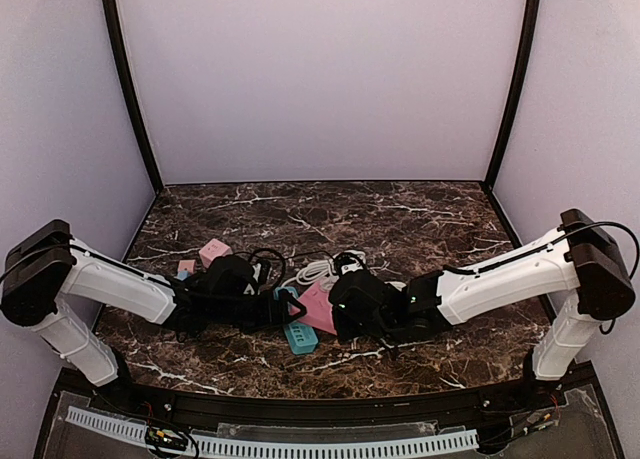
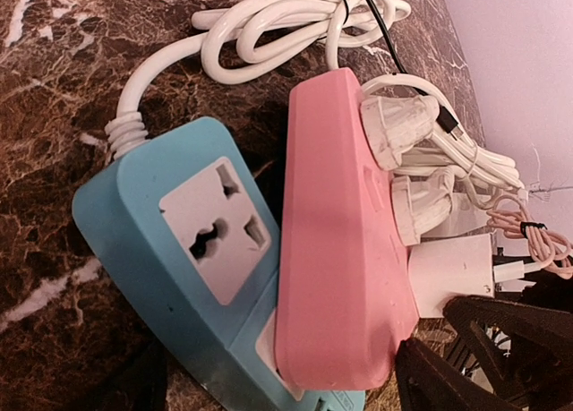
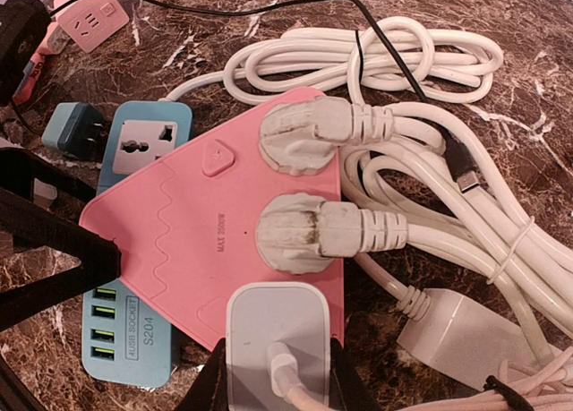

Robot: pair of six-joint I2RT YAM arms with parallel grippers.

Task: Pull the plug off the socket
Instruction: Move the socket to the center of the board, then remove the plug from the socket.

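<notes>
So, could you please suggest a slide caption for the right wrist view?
Right gripper clasps the white charger plugged into the pink power strip, beside two round white plugs.

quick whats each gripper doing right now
left gripper: open, at the end of the pink power strip
right gripper: shut on the white charger plugged into that strip
</notes>
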